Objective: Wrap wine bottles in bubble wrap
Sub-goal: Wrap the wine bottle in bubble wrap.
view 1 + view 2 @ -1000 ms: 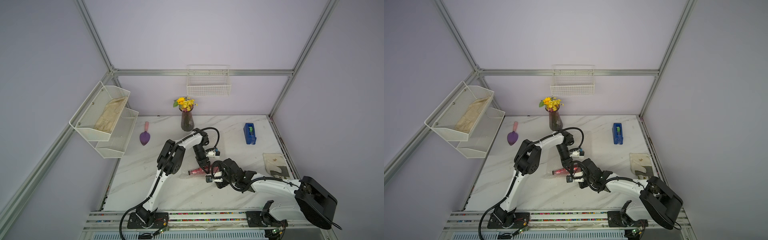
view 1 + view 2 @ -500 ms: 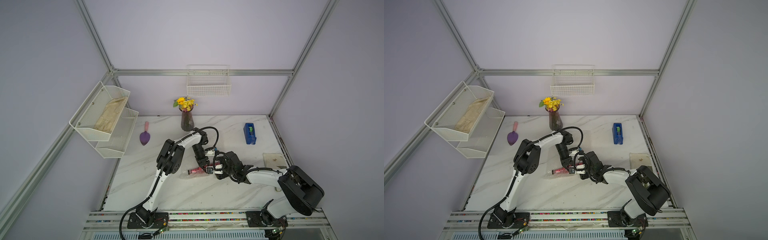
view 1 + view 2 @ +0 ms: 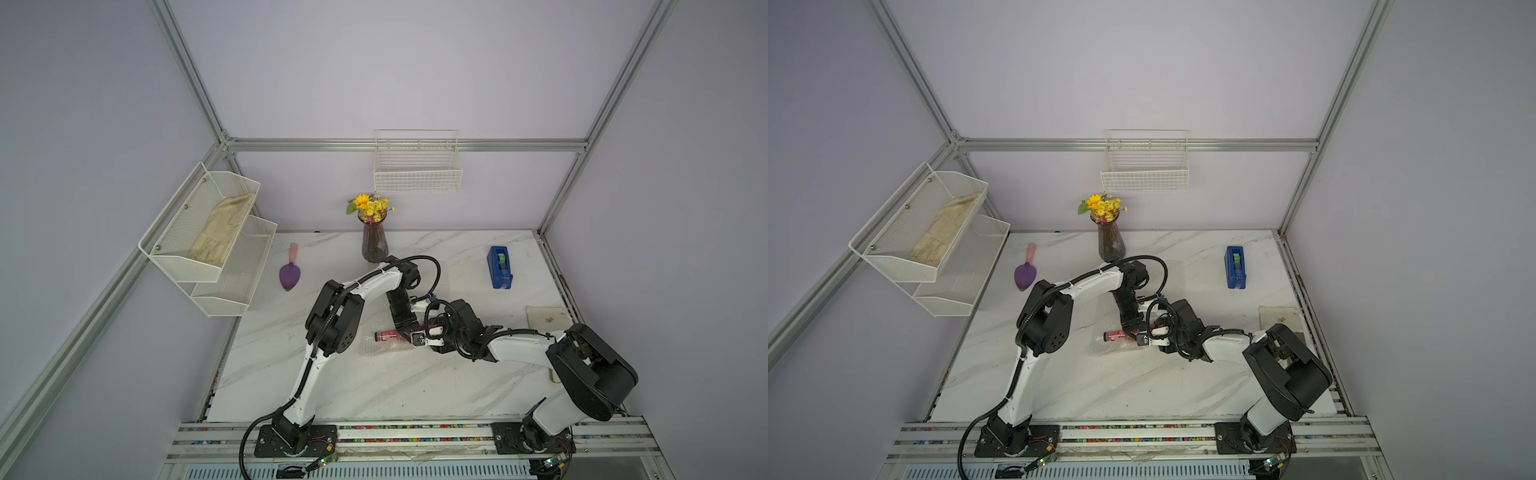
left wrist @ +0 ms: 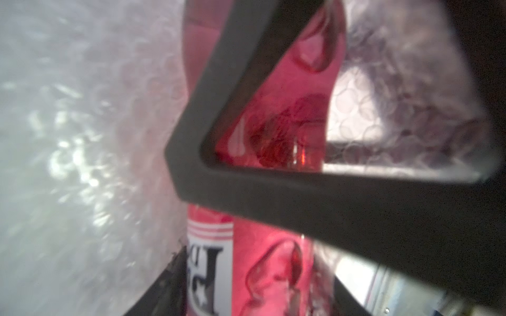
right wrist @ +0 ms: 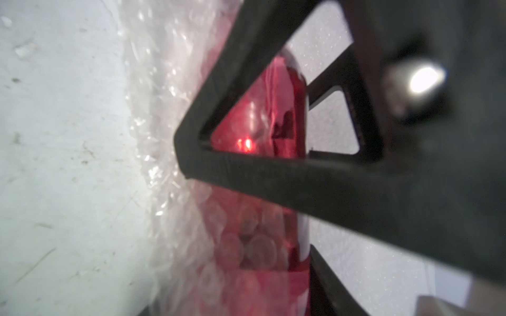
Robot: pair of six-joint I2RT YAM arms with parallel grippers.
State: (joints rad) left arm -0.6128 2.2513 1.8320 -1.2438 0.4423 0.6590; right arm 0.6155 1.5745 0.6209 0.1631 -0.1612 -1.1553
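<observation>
The right tool (image 3: 419, 337) has been brought up to the wine bottle (image 3: 387, 335), which lies on the bubble wrap (image 3: 372, 348) on the desk (image 3: 374, 390), straddled also by the left tool (image 3: 405, 331). Whether either is clenched cannot be told. A beige cloth (image 3: 220, 232) is held in the upper shelf tier (image 3: 187, 266).

The bottle (image 3: 385, 335) is lying on its side, pink-red liquid showing through clear glass and its white label (image 4: 208, 273) carrying dark print. It is resting on the wrap (image 3: 374, 349), a clear bubbled sheet that is bunching up against one side.
</observation>
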